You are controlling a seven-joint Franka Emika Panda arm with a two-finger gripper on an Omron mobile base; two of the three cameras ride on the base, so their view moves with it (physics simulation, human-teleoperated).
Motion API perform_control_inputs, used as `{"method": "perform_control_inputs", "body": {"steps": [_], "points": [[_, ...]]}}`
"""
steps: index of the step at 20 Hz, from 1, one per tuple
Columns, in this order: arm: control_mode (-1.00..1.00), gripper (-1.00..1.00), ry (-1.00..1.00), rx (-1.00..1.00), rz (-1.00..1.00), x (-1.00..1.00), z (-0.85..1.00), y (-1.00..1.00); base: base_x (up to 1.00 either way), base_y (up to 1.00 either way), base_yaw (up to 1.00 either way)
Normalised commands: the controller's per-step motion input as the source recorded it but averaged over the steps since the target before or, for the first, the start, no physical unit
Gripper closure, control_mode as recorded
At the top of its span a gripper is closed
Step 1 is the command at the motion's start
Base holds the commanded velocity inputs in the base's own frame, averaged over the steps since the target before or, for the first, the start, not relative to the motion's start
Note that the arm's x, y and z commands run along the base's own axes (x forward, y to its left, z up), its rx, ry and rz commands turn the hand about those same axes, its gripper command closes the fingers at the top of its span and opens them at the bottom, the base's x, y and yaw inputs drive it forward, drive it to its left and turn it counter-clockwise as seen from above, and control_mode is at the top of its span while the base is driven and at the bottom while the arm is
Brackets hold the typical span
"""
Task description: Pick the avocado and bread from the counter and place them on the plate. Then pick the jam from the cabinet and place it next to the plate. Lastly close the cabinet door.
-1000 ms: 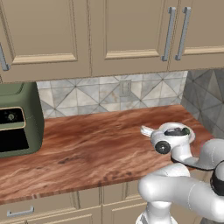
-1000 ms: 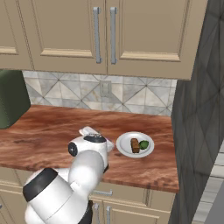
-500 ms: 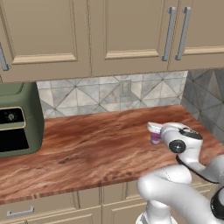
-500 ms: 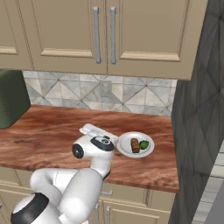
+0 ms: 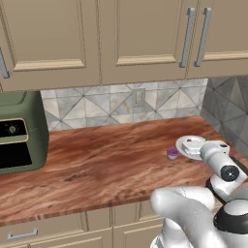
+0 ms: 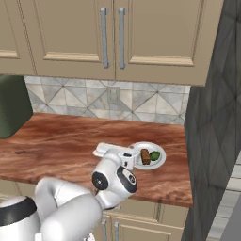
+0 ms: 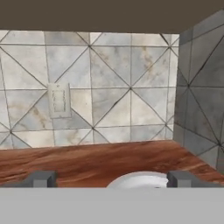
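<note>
1. Currently, one plate [image 6: 160,162] lies on the surface [image 6: 56,141] near its right end, just before the dark side wall; it carries one bread [image 6: 145,156] piece and one avocado [image 6: 155,155], side by side and apparently touching.
2. One jam [image 5: 172,153] jar, small and purple, stands on the surface just left of the plate [image 5: 186,143], apart from its rim.
3. Claw [image 7: 111,183]: released, jaws wide, nothing between the fingertips [image 7: 41,178]; it looks level across the surface at the tiled wall, with the plate rim just ahead.
4. Cabinet doors [image 6: 75,37]: all those visible appear shut; more than four handles are countable across the two base views.
5. Handling, as a judgement: the jar looks rigid, light and smooth-walled, so it could slip; best taken across its straight sides, low on the body. The avocado is rounded and liable to roll; the bread is blocky, light and probably crushable, so a gentle grip on its flat faces suits.
6. One green appliance [image 5: 19,133] stands at the far left.
</note>
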Motion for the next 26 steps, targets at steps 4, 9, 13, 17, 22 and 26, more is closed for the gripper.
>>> {"method": "perform_control_inputs", "body": {"steps": [4,9,13,17,22,26], "points": [[-1.0,-1.0,0.33,-0.03,-0.09,-0.78,1.0,0.25,0.0,0.0,0.0],[-1.0,-1.0,0.26,-0.13,-0.04,-0.74,1.0,0.28,0.0,0.0,0.0],[-1.0,-1.0,0.16,-0.23,-0.01,-0.75,1.0,0.23,0.0,0.0,0.0],[-1.0,-1.0,0.11,-0.27,0.0,-0.76,1.0,0.25,0.0,0.0,0.0],[-1.0,-1.0,0.09,-0.28,0.0,-0.8,1.0,0.22,0.0,0.0,0.0],[-1.0,-1.0,0.09,-0.28,0.0,-0.8,1.0,0.24,0.0,0.0,0.0]]}}
